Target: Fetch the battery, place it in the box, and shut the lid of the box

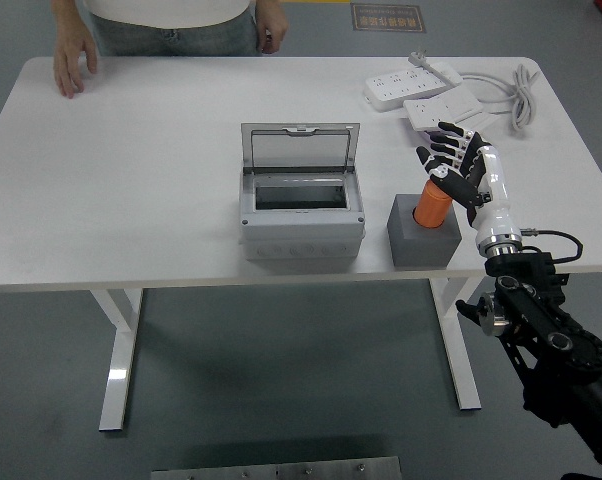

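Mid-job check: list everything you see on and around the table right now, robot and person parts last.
table: 1, white, spans the view's width
box: 1, grey, table centre, lid standing open
battery: 1, orange, upright in the holder
holder: 1, grey block, right of the box near the front edge
power strips: 2, white, far right corner
cable: 1, grey, coiled beside the strips
right hand: 1, black and white, fingers spread, at the battery's top
person's hand: on the table's far left edge; the other hangs behind the far edge
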`<action>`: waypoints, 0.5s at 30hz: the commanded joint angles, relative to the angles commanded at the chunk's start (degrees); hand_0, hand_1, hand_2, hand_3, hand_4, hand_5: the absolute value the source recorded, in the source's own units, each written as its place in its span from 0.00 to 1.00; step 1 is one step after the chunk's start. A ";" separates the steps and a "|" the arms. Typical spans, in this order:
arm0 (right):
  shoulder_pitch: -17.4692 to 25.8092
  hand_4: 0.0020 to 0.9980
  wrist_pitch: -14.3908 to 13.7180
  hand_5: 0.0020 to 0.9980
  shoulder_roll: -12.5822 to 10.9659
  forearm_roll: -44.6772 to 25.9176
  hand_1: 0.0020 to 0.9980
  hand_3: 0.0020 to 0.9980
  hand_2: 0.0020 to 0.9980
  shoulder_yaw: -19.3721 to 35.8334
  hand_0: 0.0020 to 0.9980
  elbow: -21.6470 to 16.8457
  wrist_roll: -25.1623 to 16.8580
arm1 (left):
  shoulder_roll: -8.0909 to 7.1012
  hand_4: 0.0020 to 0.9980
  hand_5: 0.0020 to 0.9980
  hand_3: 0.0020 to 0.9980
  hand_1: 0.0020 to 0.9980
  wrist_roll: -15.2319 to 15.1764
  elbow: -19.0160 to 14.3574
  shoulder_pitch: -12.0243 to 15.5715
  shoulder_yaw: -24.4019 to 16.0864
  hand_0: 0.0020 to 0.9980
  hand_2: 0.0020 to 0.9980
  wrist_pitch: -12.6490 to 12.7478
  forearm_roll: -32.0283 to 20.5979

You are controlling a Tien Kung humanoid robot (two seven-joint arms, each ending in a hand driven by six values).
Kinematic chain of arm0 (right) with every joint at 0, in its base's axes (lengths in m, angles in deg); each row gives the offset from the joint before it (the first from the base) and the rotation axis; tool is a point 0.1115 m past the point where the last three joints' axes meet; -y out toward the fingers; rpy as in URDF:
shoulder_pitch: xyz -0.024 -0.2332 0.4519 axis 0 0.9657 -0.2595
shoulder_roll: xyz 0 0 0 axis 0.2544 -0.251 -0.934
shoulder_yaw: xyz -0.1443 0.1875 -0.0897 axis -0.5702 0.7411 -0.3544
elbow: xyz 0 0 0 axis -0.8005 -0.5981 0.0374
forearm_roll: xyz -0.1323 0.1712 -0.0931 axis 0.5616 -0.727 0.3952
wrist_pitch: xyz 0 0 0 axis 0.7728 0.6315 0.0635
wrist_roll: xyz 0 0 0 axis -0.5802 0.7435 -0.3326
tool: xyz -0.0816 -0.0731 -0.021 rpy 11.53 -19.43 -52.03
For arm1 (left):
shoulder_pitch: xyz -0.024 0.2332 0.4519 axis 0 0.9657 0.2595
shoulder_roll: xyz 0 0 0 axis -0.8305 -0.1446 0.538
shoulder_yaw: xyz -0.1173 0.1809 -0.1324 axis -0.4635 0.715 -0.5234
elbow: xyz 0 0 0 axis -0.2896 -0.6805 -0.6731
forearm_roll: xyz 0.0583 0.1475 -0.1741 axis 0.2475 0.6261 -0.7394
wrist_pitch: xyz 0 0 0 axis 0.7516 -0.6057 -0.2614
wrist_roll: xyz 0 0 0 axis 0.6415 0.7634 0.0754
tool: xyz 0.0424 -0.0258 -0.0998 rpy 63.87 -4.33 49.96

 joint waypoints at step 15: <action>0.89 0.86 -0.06 0.21 -0.54 -0.55 0.66 0.69 0.64 -1.05 0.66 0.15 -0.15 | 0.21 0.83 0.46 0.95 0.90 0.00 -0.02 -0.48 -0.44 0.82 0.86 -0.16 1.06</action>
